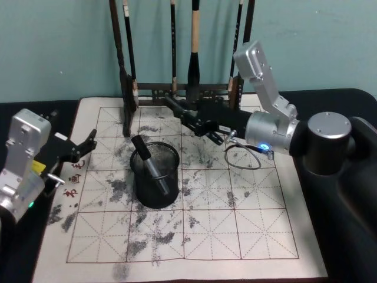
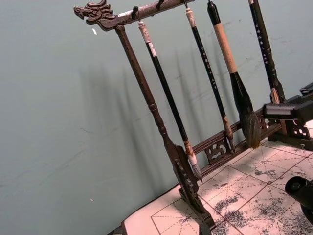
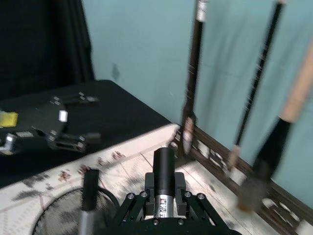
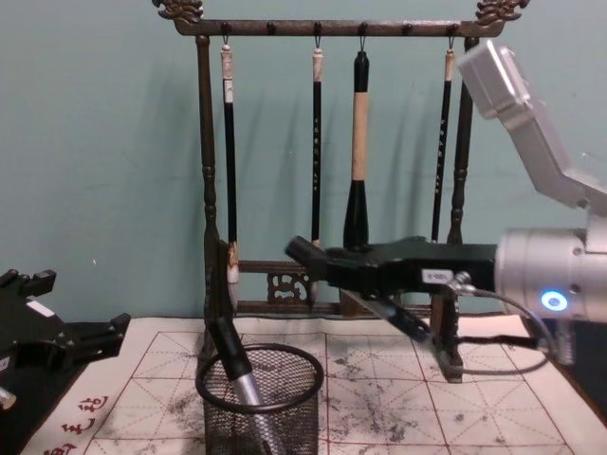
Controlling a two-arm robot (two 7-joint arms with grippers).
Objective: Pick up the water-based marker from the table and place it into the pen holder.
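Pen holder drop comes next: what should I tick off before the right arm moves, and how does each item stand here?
1. Marker clamped in right gripper: ok.
2. Marker over the pen holder opening: not ok, it hangs farther back, toward the brush rack.
3. Holder upright on the mat: ok.
4. Room inside: ok, one other marker leans there.
5. Left gripper apart, at the mat's left edge: ok.
6. Clearance from the hanging brushes: cannot tell.

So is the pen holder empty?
No: a leaning marker pokes out of the pen holder. Right gripper holds a second marker beyond; left gripper idle at the mat edge.
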